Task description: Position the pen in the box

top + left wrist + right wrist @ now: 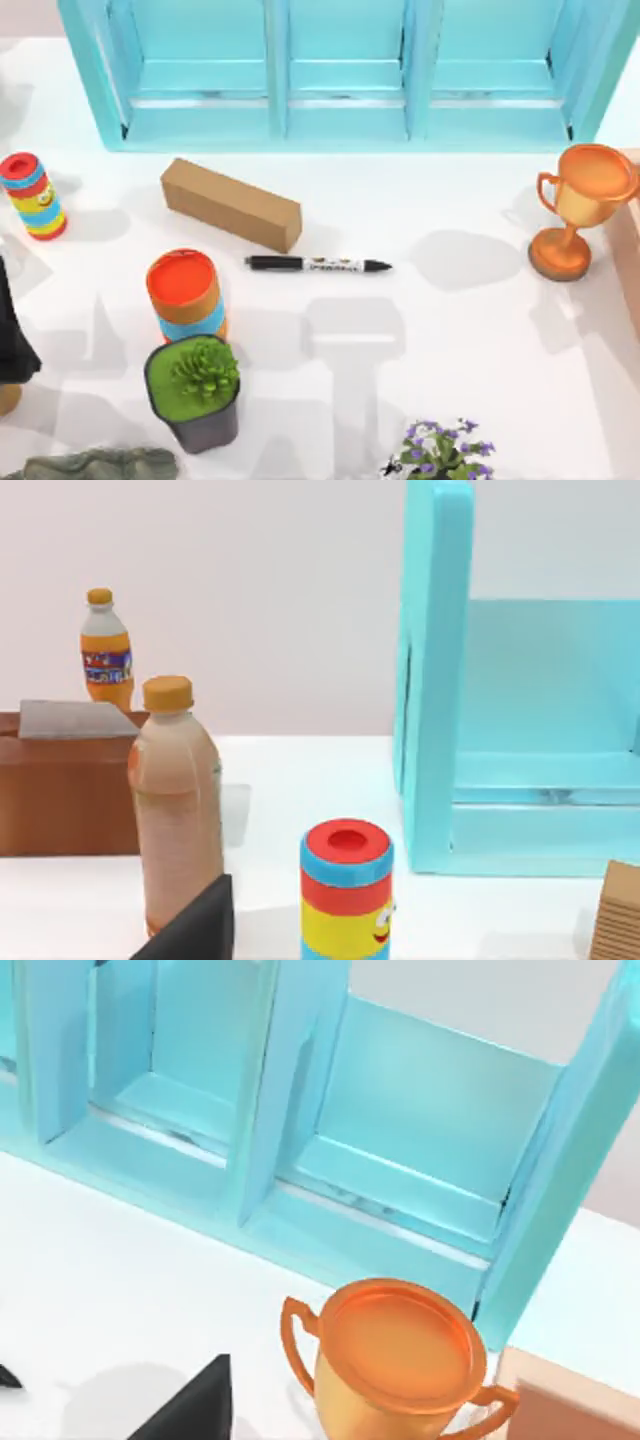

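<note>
The pen, slim and black with a white label band, lies flat on the white table near the middle, its pointed tip toward the right. The box is a light-blue open case with three compartments along the table's far edge; it also appears in the left wrist view and the right wrist view. My left arm is a dark shape at the left edge, far from the pen. A dark part of my left gripper and of my right gripper shows low in each wrist view.
A tan block lies just left of and behind the pen. An orange-topped can, a potted succulent and a striped can stand at the left. An orange trophy stands at the right, flowers in front. Bottles stand beyond the left edge.
</note>
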Available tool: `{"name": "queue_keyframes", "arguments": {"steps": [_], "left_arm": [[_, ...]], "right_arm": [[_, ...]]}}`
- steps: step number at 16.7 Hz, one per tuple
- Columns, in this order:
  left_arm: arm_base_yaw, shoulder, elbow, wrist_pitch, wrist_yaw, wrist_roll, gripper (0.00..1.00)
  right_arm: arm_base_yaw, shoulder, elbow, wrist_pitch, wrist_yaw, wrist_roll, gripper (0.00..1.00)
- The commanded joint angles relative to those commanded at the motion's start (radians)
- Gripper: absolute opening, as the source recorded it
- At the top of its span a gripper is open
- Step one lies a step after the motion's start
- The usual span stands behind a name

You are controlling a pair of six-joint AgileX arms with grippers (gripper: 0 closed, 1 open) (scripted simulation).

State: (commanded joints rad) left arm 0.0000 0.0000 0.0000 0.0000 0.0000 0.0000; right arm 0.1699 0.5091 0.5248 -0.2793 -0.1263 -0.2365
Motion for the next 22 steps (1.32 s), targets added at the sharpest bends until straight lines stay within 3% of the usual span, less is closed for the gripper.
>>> {"name": "queue_keyframes", "arguments": {"steps": [15,22], "left_arm": [[0.0,0.0,0.0,0.0,0.0,0.0,1.0],[0.0,0.0,0.0,0.0,0.0,0.0,1.0]], "right_arm": [[0.325,1.465,1.491,-0.815,-0.229,-0.544,1.0],[0.365,2.003,1.963,-1.123,-0.234,-0.672,1.0]]}}
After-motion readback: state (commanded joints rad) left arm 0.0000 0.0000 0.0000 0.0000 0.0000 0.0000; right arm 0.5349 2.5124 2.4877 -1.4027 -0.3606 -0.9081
